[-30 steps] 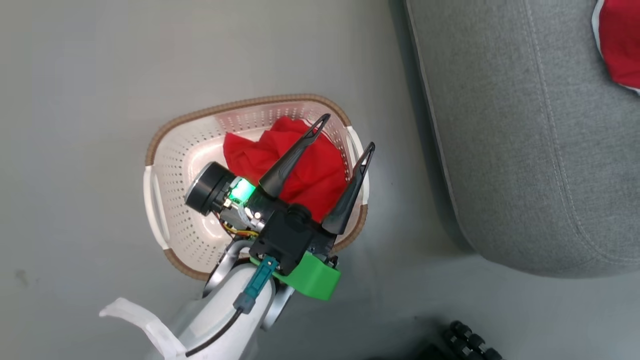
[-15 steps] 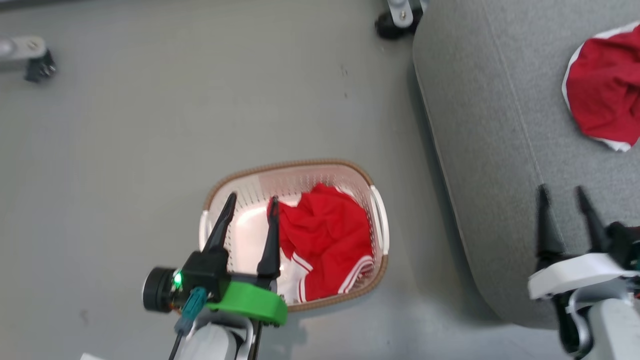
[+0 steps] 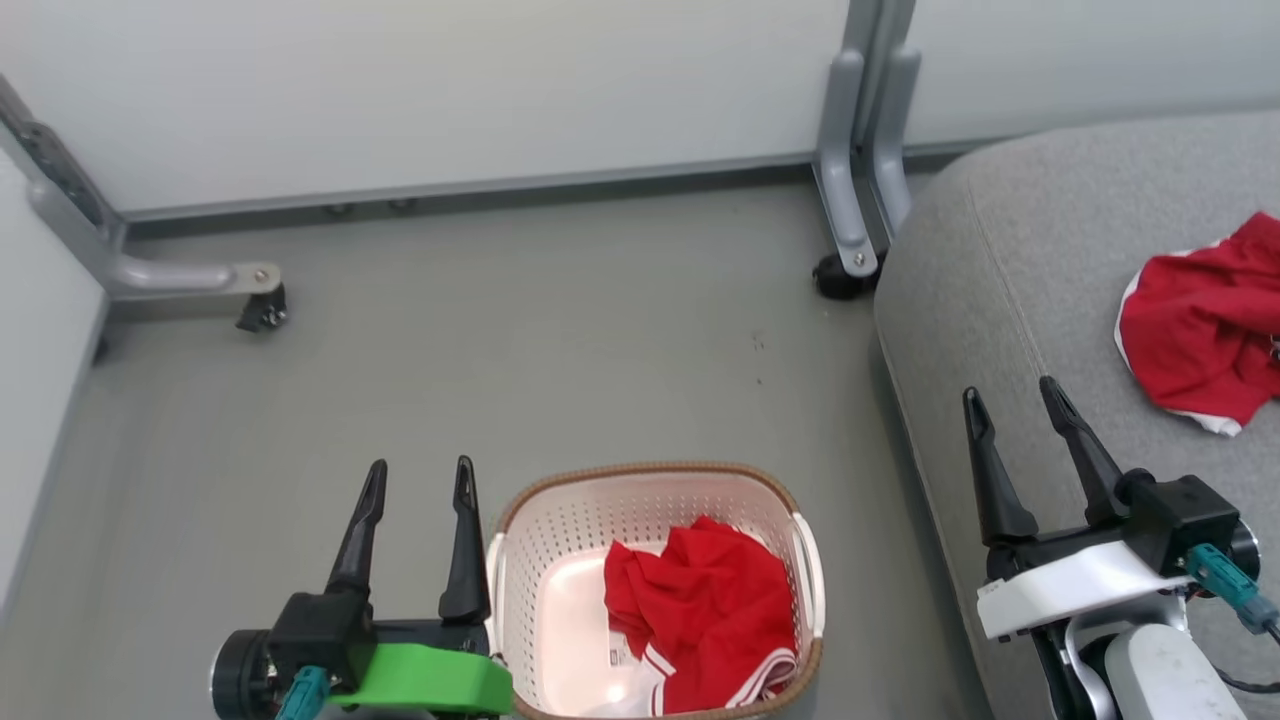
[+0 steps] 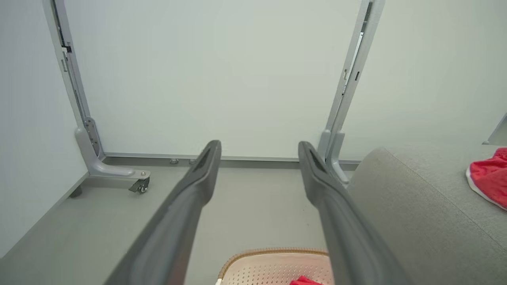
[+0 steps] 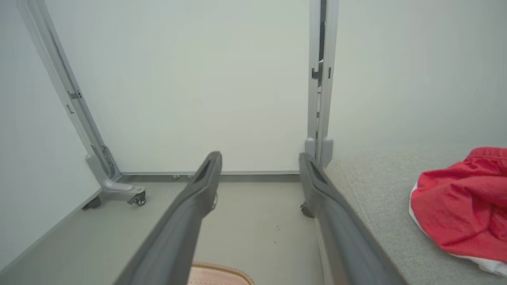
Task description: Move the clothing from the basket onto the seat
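Red clothing (image 3: 1190, 320) on seat (image 3: 1000, 280), partly out of view

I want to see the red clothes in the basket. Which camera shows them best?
The head view: it looks down into the basket, so the crumpled red garment with white stripes shows plainly. The left wrist view catches a red scrap of it; the right wrist view, some basket rim.

Basket (image 3: 640, 470): cream, perforated, brown rim, upright on floor (image 3: 500, 350) beside grey seat (image 3: 1000, 260). Red garment (image 3: 710, 590) w/ white stripes crumpled inside. 2nd garment (image 3: 1190, 330) crumpled on seat.
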